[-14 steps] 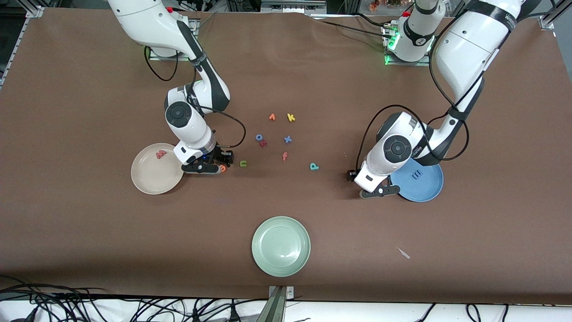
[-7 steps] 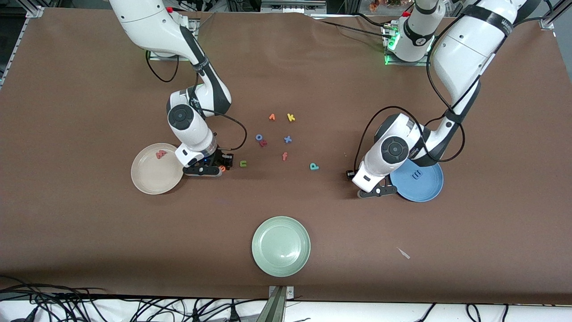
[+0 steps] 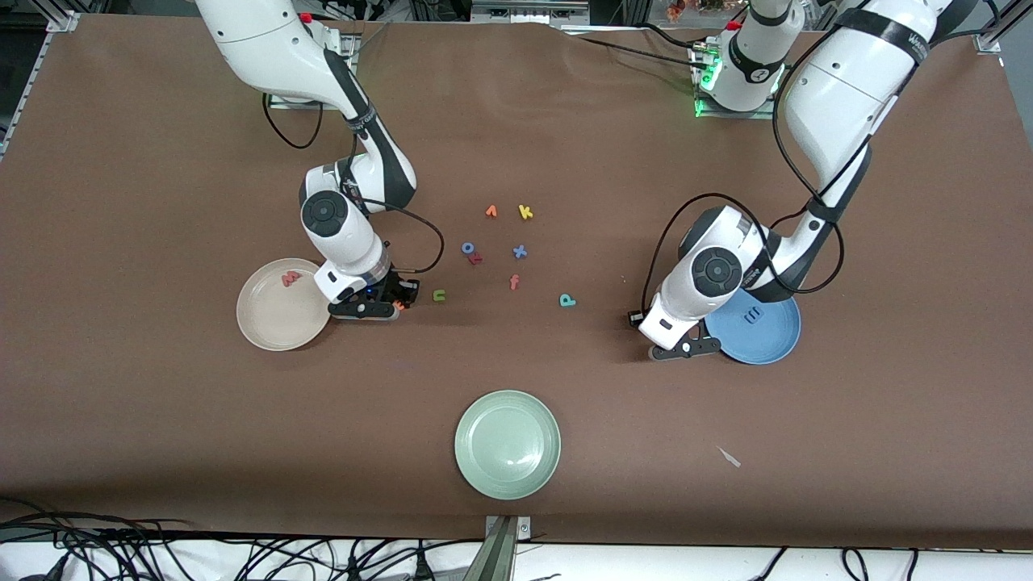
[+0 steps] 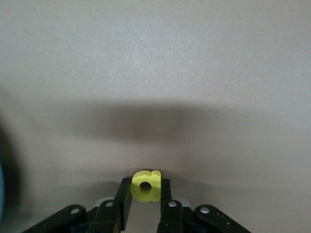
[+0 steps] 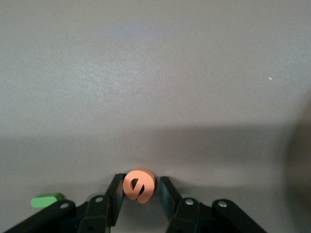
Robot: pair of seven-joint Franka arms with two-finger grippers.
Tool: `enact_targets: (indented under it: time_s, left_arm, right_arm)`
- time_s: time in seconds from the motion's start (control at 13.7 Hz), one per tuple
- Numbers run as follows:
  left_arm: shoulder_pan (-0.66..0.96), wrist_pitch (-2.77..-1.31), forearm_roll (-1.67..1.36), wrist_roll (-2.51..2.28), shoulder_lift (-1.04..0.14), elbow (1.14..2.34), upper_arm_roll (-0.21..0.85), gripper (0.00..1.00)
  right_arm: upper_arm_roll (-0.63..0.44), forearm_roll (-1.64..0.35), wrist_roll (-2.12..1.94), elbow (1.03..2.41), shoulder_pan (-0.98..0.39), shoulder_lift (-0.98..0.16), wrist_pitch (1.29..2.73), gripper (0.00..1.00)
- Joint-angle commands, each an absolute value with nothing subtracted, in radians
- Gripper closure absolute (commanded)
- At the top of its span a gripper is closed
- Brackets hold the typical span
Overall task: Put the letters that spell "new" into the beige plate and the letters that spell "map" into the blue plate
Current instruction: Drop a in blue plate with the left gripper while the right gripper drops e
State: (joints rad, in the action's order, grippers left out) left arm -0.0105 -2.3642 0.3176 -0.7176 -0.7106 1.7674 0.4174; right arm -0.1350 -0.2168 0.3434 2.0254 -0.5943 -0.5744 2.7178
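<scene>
My left gripper is down at the table beside the blue plate, which holds the blue "m". In the left wrist view this gripper is shut on the yellow "a". My right gripper is low on the table beside the beige plate, where the pinkish-red "w" lies. In the right wrist view it is still closing on the orange "e". The green "n" lies just beside that gripper. The teal "p" lies mid-table.
A pale green plate sits nearest the front camera. Spare letters lie mid-table: orange-red "f", blue "x", blue "o", red "r", yellow "k", a small orange letter. A white scrap lies toward the left arm's end.
The left gripper has closed onto the yellow "a"; the right one is still closing onto the orange "e". Both hands stayed low over the same spots.
</scene>
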Motion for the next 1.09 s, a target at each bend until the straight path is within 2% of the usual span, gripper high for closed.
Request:
enact_targets:
  time_s: [0.0, 0.36, 0.73, 0.87, 1.02]
  left_arm:
    - [-0.018, -2.275, 0.359, -0.681, -0.635, 1.759, 0.422, 0.92]
    - [-0.076, -2.178, 0.357, -0.504, -0.562, 1.758, 0.42, 0.92]
    - [-0.204, -2.08, 0.357, -0.209, -0.529, 1.772, 0.422, 0.91]
    - [-0.259, -2.082, 0.359, -0.119, -0.548, 1.787, 0.42, 0.9]
    - [-0.285, -2.086, 0.359, -0.048, -0.57, 1.815, 0.42, 0.85]
  right_arm:
    - [-0.14, -0.221, 0.292, 1.994, -0.574, -0.606, 2.714, 0.7]
    - [-0.23, -0.219, 0.151, 1.976, -0.574, -0.514, 2.513, 0.71]
    - [-0.372, -0.221, -0.078, 1.976, -0.575, -0.414, 2.282, 0.71]
    - [-0.428, -0.224, -0.181, 2.021, -0.574, -0.385, 2.27, 0.71]
    - [-0.48, -0.222, -0.297, 2.071, -0.574, -0.376, 2.324, 0.71]
